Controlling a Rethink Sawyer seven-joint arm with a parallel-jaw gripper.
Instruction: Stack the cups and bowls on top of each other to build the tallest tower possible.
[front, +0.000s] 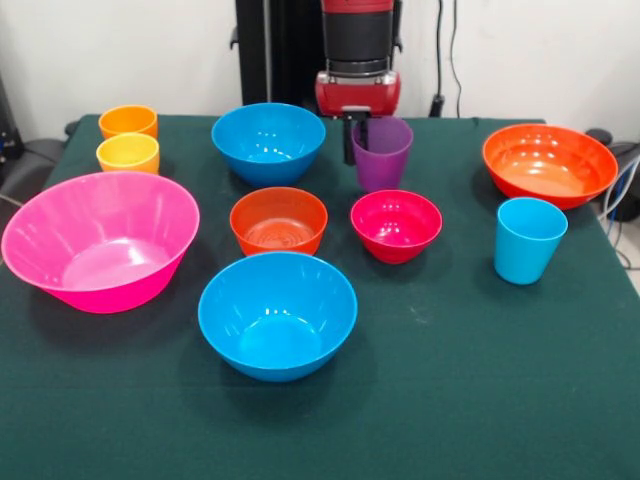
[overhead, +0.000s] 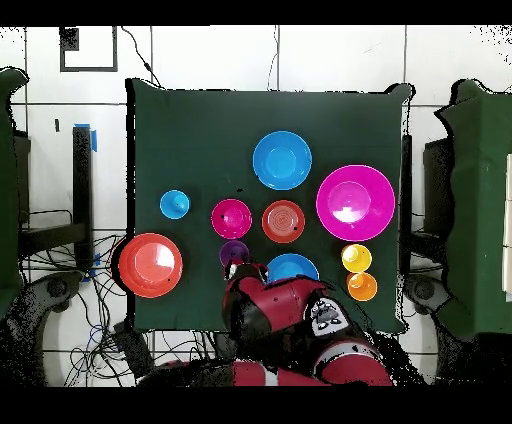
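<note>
L to R in front view, all upright on the green worktop (front: 480, 400), nothing stacked: lg pink bowl (front: 98, 240) at L edge, w/ orange cup (front: 128, 121) and yellow cup (front: 128, 153) behind it; two blue bowls, far (front: 268, 142) and near (front: 277, 314), w/ small orange bowl (front: 279, 220) between; magenta bowl (front: 396, 225); purple cup (front: 381, 152) behind it; light blue cup (front: 528, 239); wide orange-red bowl (front: 549, 164) far R. Gripper (front: 356, 140) hangs just behind the purple cup's L rim, one dark finger visible; closed, can't tell if holding anything.
</note>
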